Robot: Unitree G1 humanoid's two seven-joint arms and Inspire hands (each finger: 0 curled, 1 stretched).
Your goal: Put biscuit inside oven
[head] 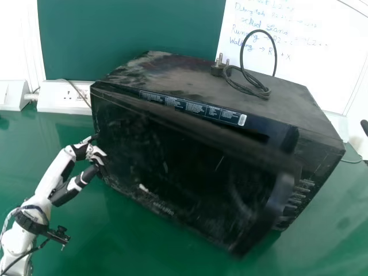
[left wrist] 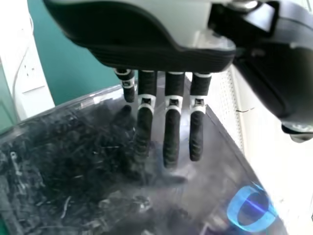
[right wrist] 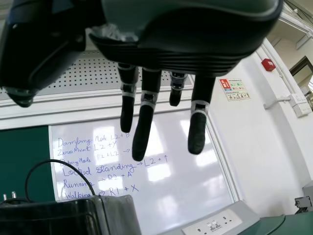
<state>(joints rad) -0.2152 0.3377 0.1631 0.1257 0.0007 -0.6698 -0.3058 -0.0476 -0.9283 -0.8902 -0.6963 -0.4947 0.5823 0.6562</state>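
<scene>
At the lower left front edge of the black oven (head: 184,167) is my left hand (head: 86,152), its fingers beside the door's hinge side; whether they touch it I cannot tell. The oven door (head: 172,155) stands ajar, its right side swung out from the body. In the left wrist view, the straight fingers of my left hand (left wrist: 171,129) hang over the glossy black door (left wrist: 112,171). My right hand (right wrist: 145,120) has straight, empty fingers and is raised near the oven (right wrist: 54,215), facing the whiteboard. The oven's inside is hidden behind the door.
A black power cable with its plug (head: 218,68) lies looped on the oven top. The oven stands angled on a green table (head: 138,241). Behind are a socket box (head: 66,96), a green board and a whiteboard (head: 310,57).
</scene>
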